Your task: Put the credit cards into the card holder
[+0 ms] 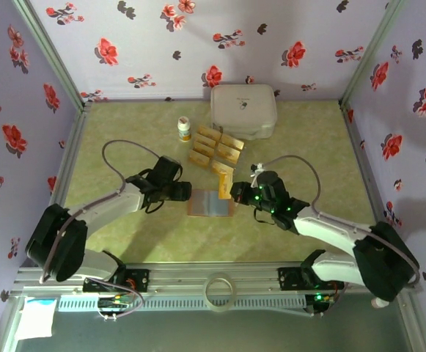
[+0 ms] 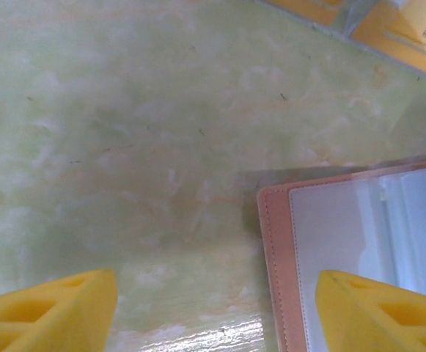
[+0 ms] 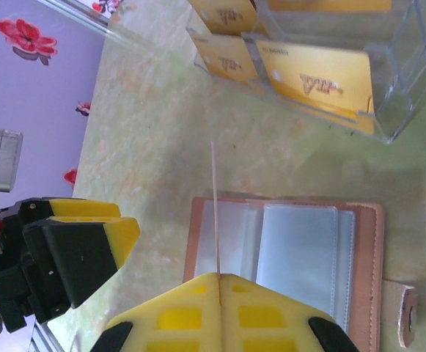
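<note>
Right wrist: right end effector (image 3: 218,282) pinches a credit card (image 3: 215,209); left end effector (image 2: 214,309) gapes, empty.

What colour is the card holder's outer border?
Pinkish-tan card holder border; best in right wrist view.

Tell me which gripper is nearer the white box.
Right. The right gripper, shut on a credit card, sits nearly straight in front of the white box; the left gripper sits farther left, at the edge of the card holder.
</note>
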Motion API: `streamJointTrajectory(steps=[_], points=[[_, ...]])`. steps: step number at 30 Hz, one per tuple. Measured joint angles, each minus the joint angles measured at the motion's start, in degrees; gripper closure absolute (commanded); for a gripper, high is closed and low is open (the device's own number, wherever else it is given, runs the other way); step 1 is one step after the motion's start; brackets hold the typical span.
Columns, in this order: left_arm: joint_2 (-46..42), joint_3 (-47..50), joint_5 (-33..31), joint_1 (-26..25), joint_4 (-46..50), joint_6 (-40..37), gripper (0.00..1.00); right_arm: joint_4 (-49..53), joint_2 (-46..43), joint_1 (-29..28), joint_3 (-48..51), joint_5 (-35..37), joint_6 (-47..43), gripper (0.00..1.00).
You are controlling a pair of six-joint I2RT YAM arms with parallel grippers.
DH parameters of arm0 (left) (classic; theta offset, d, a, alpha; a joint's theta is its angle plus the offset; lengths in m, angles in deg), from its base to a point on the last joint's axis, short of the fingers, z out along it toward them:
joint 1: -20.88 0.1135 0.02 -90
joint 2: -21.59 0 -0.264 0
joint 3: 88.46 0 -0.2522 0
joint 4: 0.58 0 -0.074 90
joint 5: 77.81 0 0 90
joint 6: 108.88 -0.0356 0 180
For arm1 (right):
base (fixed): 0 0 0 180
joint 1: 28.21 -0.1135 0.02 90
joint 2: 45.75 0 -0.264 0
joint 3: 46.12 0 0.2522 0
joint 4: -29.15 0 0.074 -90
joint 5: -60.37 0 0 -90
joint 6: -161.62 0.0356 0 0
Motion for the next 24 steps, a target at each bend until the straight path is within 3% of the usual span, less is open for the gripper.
streamJointTrajectory(steps=[5, 11, 16, 24], points=[[1.99, 0.42, 0.48, -1.2, -1.73, -0.09, 0.51, -9.9, 4.7, -0.2, 4.17, -2.4, 1.16, 1.0], [4.92, 0.33, 0.52, -2.49, -2.93, -0.15, 0.42, -15.76, 5.53, -1.03, 4.9, -3.17, 1.16, 1.0], [7.41, -0.31, 0.31, -3.08, -2.89, -0.22, 0.28, -17.94, 5.64, -1.07, 5.2, -3.17, 1.16, 1.0], [8.46, -1.84, -1.22, -3.45, -2.89, -0.7, 0.23, -21.35, 8.74, -1.18, 5.77, -3.63, 1.53, 1.0]])
